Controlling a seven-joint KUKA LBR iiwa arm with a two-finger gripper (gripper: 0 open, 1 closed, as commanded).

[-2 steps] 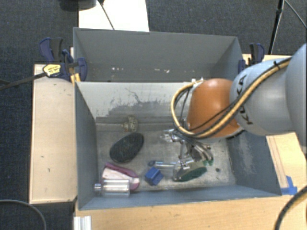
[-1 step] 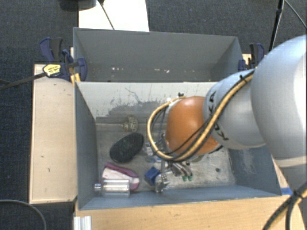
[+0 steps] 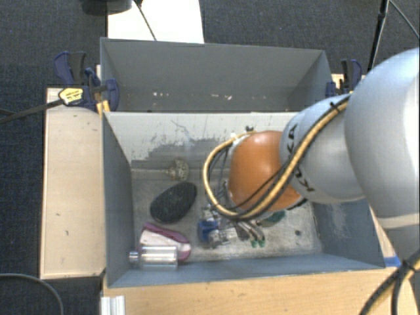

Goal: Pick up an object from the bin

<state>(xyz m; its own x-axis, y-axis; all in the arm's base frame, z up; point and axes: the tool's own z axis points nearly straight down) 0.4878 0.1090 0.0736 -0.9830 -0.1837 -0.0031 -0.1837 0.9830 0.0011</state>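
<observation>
— How far along is the pick?
— I am hanging low in the grey metal bin (image 3: 118, 195). My gripper (image 3: 231, 231) is near the black oval lump (image 3: 173, 202), just beside a small blue object (image 3: 210, 230). It seems nothing is being lifted yet. Open or closed, I cannot tell.

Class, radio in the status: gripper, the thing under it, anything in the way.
Gripper low by the bin front wall, beside a small blue thing. Black oval lump and pinkish clear bottle lie close by.
</observation>
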